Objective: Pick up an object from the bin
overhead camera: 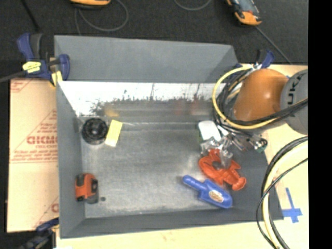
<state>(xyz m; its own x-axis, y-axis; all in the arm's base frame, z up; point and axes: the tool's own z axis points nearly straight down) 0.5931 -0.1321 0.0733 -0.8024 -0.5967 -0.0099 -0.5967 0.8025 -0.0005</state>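
Sitting over the red toy [224, 173], the gripper [223, 152] should centre before lifting. Open or closed, I can't tell.

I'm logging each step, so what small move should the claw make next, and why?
Probably ease straight down: the claw hangs over the red plastic toy at the bin's right, and the blue toy lies close beside it.

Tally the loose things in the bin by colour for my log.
Black: 1, black round cap
Yellow: 1, yellow block
Orange and black: 1, orange-black gadget
Red: 1, red toy below the gripper
Blue: 1, blue toy
White: 1, white lump, partly hidden
Total: 6
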